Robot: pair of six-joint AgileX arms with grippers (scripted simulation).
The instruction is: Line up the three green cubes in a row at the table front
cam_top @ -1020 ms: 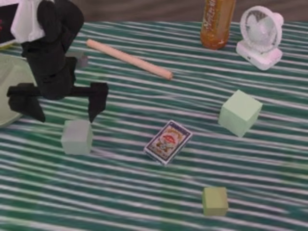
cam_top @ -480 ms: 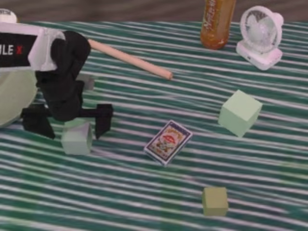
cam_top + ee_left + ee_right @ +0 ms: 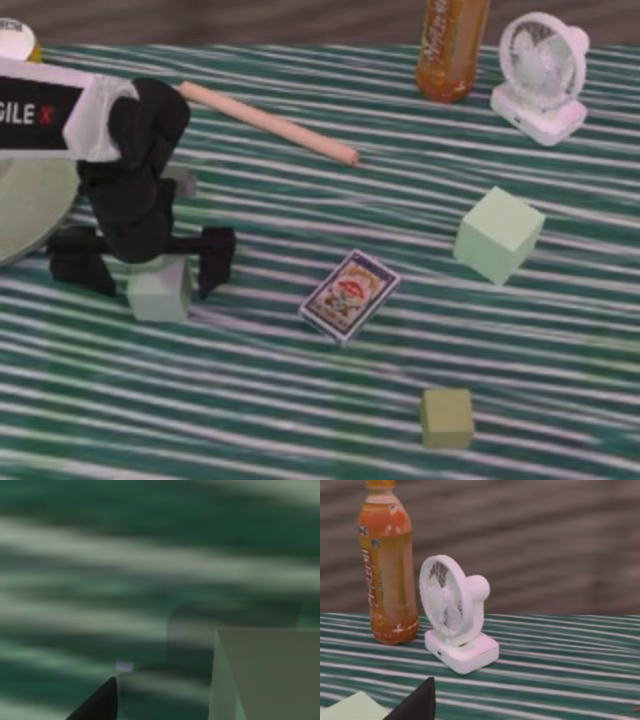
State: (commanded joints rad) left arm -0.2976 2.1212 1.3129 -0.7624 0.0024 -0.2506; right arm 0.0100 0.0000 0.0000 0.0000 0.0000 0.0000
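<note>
- The left tool [image 3: 142, 268] hangs low over the medium pale mint matte cube [image 3: 159, 290], its two black fingers [image 3: 213, 260] spread wide, one on each side of the block and apart from it.
- The step in hand looks like the grasp of this first cube; nothing is held.
- In the left wrist view the cube [image 3: 267, 675] fills the corner beside one dark fingertip [image 3: 97, 706].
- The large pale mint cube [image 3: 498, 235] and the small olive-green cube [image 3: 446, 418] sit well apart from the tool, beyond a boxed pack of playing cards [image 3: 349, 296], on the dark green striped worktop [image 3: 300, 400].
- Next, the fingers probably need to settle lower and close squarely on opposite faces.
- The right tool [image 3: 415, 705] sits parked near the white desk fan [image 3: 455, 615]; its spread cannot be told.
</note>
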